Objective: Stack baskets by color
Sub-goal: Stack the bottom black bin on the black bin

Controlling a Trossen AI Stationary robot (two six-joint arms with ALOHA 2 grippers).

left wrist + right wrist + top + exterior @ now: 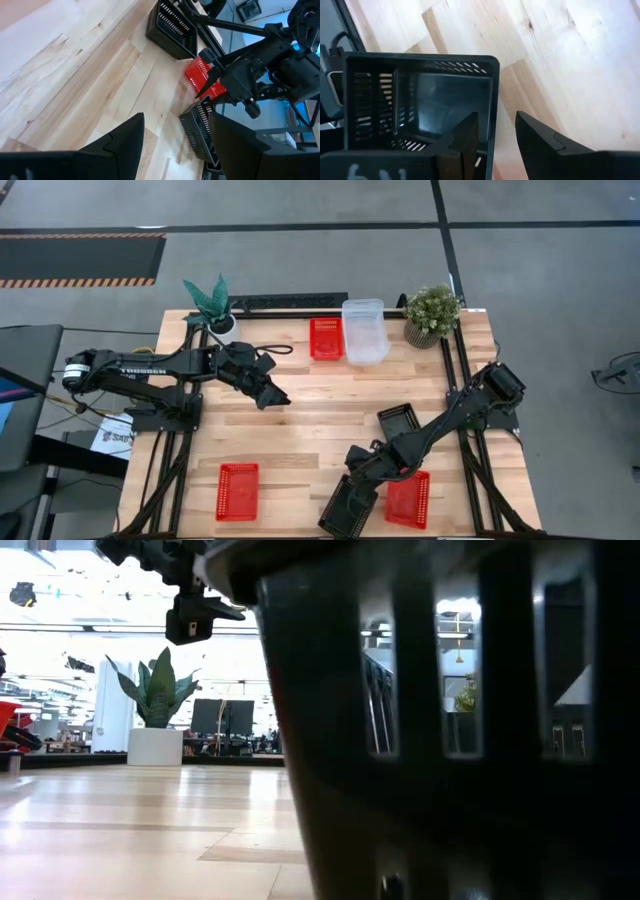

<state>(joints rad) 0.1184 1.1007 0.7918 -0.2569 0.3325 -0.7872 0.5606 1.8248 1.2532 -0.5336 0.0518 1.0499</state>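
While the right gripper (495, 137) straddles one wall of a black mesh plastic basket (420, 100), its fingers seem not clamped. Over the wooden worktop (300, 420), the left gripper (275, 395) hovers, fingers apart.

You can read white lettering, "TROSSEN", along the left arm (150, 366) in the high view; a paper sheet (108, 437) by the desk's left edge bears print too small to make out.

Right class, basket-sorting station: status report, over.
Right gripper straddling one wall of a black basket at the near edge, jaws not closed. Left gripper open, empty, mid-table. Red basket close beside the black one.
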